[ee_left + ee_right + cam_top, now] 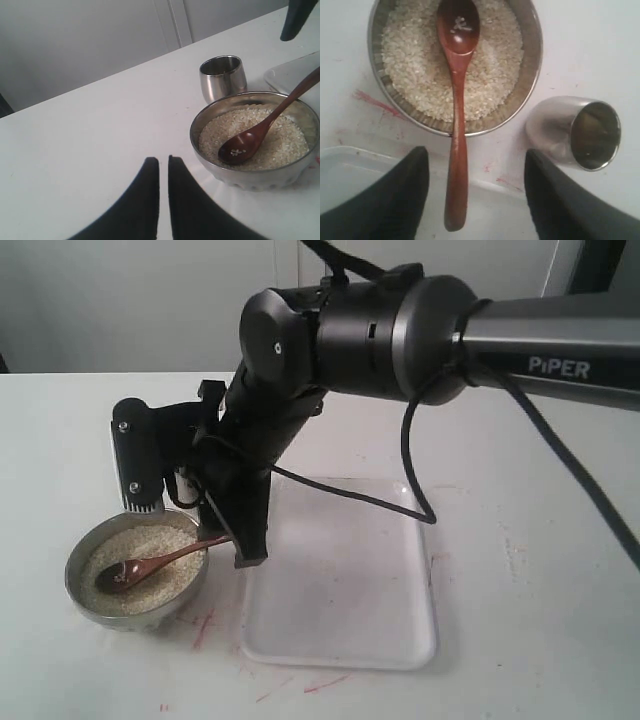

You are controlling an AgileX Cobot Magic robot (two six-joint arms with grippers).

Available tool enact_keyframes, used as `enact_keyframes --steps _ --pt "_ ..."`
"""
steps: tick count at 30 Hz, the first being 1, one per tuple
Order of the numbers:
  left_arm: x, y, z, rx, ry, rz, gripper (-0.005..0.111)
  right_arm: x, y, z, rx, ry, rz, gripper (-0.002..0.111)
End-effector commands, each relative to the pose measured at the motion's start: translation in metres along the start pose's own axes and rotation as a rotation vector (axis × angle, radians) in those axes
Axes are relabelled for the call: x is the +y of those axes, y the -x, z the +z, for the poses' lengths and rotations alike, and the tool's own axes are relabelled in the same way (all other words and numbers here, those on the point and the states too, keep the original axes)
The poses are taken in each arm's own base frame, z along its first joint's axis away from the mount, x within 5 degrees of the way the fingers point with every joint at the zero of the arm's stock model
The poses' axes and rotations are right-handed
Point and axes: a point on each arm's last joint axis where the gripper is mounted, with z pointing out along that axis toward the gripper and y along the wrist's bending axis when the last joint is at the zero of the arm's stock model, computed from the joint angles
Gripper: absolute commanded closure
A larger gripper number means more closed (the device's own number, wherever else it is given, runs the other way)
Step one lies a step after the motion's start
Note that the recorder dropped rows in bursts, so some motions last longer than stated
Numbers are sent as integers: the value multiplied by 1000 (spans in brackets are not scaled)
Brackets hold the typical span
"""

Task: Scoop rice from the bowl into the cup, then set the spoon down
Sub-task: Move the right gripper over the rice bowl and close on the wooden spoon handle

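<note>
Right pincer of mine stands apart, gripping nothing, astride the spoon, whose handle runs straight between my jaws over the bowl rim, scoop resting on the rice.

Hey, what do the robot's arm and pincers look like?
The right arm has bulky black rounded joints and a grey metallic tube lettered PiPER in white, with a black cable trailing off it. The left pincer is smooth, black, curved and tapering; the right pincer is black, blocky and angular.
</note>
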Motion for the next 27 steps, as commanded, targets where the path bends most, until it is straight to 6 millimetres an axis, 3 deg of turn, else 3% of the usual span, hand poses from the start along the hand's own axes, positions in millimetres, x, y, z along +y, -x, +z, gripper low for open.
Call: enact_keyframes --steps 1,13,27 --pt "0 2 0 -9 -1 -8 92 -5 1 3 -13 -43 5 51" --pt "0 2 0 -9 -1 -8 92 2 -7 31 22 24 37 51" --pt "0 2 0 -9 -1 -8 92 4 -10 41 32 36 48 51"
